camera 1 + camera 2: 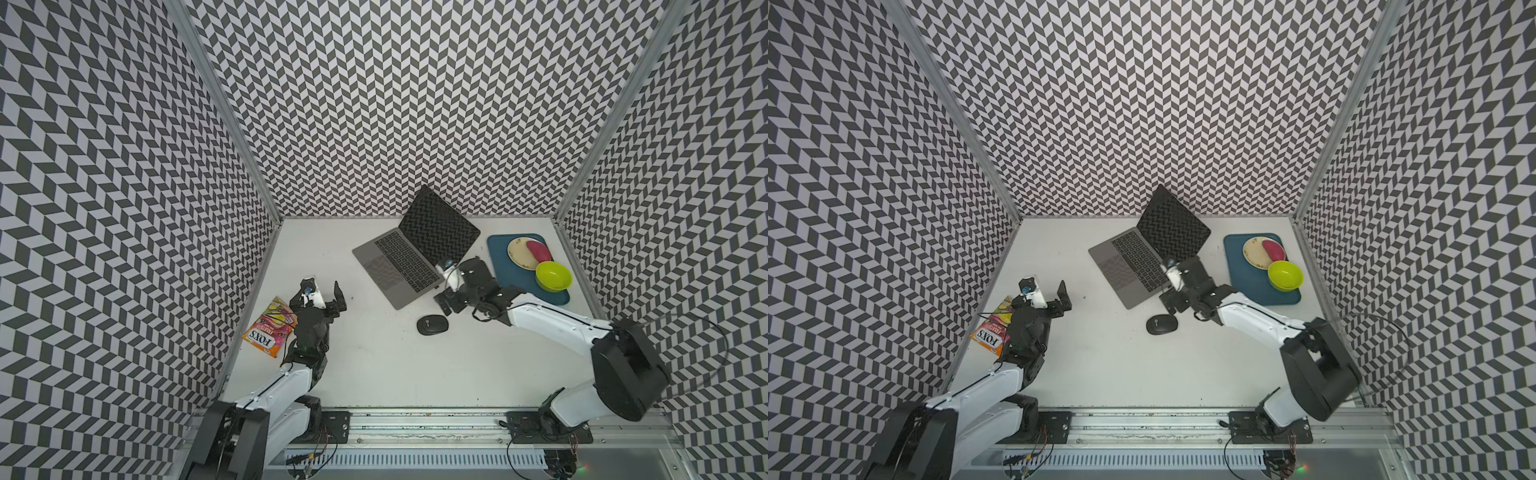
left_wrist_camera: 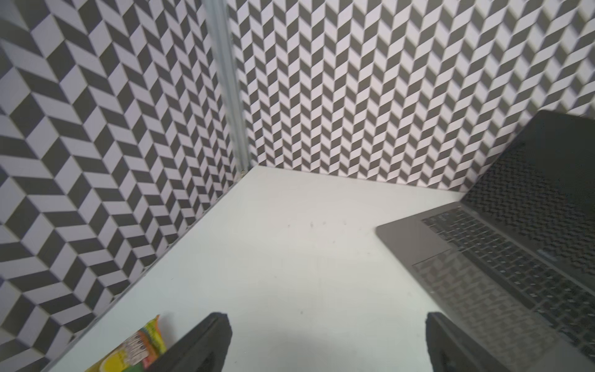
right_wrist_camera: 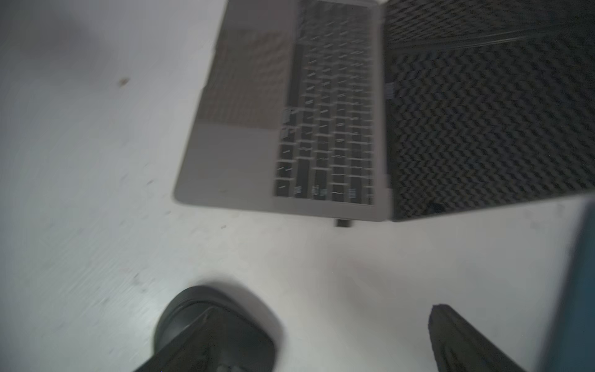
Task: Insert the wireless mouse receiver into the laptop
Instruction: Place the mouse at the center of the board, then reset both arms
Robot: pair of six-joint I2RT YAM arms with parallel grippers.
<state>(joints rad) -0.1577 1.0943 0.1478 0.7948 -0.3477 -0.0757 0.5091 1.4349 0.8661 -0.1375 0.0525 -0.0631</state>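
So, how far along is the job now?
Looks done: the wireless mouse receiver sits as a dark stub at the side edge of the laptop, seemingly plugged in; blur hides whether it is fully seated. In hand: nothing, the right gripper and left gripper are both open and empty. Left: probably only a check of seating.

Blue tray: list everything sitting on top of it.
A cream plate carrying a pink item, and a lime-green bowl, seemingly empty, overlapping the plate's edge. The right arm covers a near corner of the tray, so that patch is hidden.
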